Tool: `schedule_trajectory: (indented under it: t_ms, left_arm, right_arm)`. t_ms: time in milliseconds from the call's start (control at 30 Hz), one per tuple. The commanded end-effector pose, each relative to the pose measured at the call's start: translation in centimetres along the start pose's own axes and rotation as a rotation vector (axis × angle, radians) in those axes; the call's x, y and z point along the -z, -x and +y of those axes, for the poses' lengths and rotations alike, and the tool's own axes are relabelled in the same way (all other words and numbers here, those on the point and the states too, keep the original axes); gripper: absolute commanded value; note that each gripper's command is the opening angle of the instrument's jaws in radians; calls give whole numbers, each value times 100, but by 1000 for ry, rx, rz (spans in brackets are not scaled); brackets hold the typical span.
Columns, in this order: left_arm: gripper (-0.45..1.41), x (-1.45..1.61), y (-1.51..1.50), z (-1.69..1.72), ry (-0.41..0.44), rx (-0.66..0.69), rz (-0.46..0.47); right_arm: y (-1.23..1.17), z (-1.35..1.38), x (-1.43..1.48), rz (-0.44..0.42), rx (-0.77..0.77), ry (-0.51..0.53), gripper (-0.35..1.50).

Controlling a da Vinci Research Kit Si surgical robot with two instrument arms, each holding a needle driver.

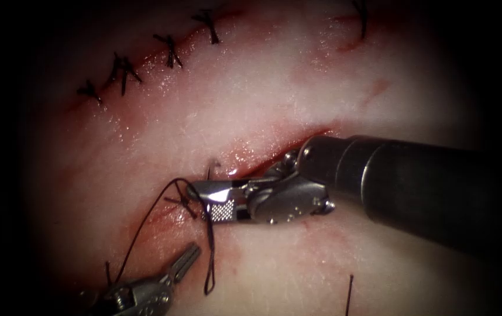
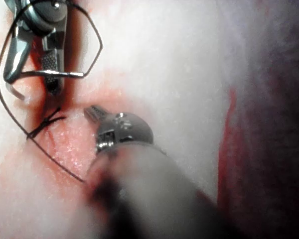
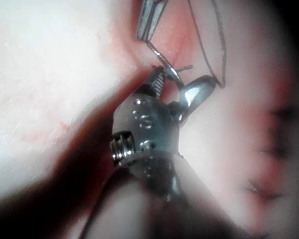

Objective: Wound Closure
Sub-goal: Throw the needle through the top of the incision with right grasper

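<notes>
Right tool (image 1: 213, 202) half open at left end of cut (image 1: 262, 161); needle (image 2: 65, 74) across ridged jaw, apparently clear of tissue (image 1: 262, 99); thread (image 1: 140, 228) looped around. Left tool (image 1: 186, 257) shut, seemingly empty, likely kept clear of loop.

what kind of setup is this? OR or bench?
Likely a bench suturing practice rig, not an OR. The tissue is a pale slab with an open cut and a row of finished stitches. Two needle drivers work it: the right tool, jaws open, and the left tool.
</notes>
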Motion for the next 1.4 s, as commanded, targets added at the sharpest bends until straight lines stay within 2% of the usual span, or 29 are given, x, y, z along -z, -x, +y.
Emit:
schedule_trajectory:
  t_ms: [33,233,367,400,433,467,500,800,867,1033,1133,1167,1400]
  left_arm:
    - [-30,-7,1,2,0,-1,2]
    - [-30,-8,1,3,0,0,2]
    - [-30,-8,1,3,0,-1,2]
    - [-30,-7,1,2,0,-1,2]
    - [-30,-7,1,2,0,-1,2]
    - [-30,-7,1,2,0,-1,2]
    - [-30,-7,1,2,0,-1,2]
    - [-32,-7,1,2,1,0,2]
    - [-32,-8,0,2,1,0,2]
    - [-32,-10,-2,2,-1,2,0]
    - [-32,-11,-5,2,-1,4,-2]
    - [-32,-13,-11,0,-1,8,-7]
    - [-33,-36,-32,-3,7,26,-11]
  right_arm:
    - [6,0,-11,2,2,1,135]
    - [8,1,-17,14,20,1,133]
    - [10,0,-18,17,26,2,123]
    - [11,0,-18,27,38,3,96]
    - [11,0,-18,27,38,3,96]
    - [12,0,-14,48,40,-35,-22]
    - [14,2,-13,55,51,-66,-35]
    - [36,1,-1,62,22,-57,-35]
    - [37,-4,-1,60,-8,-57,-35]
    - [42,-8,-1,116,-93,-33,-35]
    - [51,-8,3,153,-125,-4,-35]
    - [62,-10,7,176,-195,32,-35]
    - [84,-13,18,183,-310,67,-35]
